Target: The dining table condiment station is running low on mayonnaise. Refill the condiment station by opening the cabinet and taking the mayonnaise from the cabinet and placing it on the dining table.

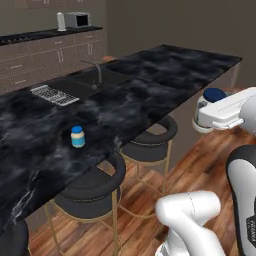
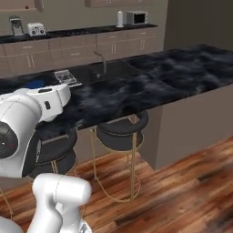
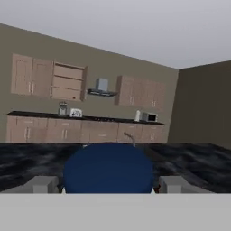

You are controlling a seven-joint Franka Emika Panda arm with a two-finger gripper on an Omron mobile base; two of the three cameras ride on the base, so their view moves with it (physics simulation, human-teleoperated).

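My gripper (image 1: 206, 113) is shut on the mayonnaise (image 1: 214, 94), a small whitish jar whose dark blue lid sticks up above the white hand. It hangs in the air just off the long edge of the dining table (image 1: 150, 95), over the wooden floor and above the stools. In the hand view the round dark blue lid of the mayonnaise (image 3: 108, 168) sits between the two grey fingers (image 3: 43, 184), with the black marble top behind it. Far off on the back wall hangs the cabinet (image 3: 67, 82), one section showing bare shelves.
A cream-yellow jar with a bright blue lid (image 1: 77, 136) stands on the table near its front edge. A sink with a faucet (image 1: 95, 75) and a grey rack (image 1: 54, 95) lie further back. Round black stools (image 1: 95, 186) line the table's side. A microwave (image 1: 77, 20) sits on the rear counter.
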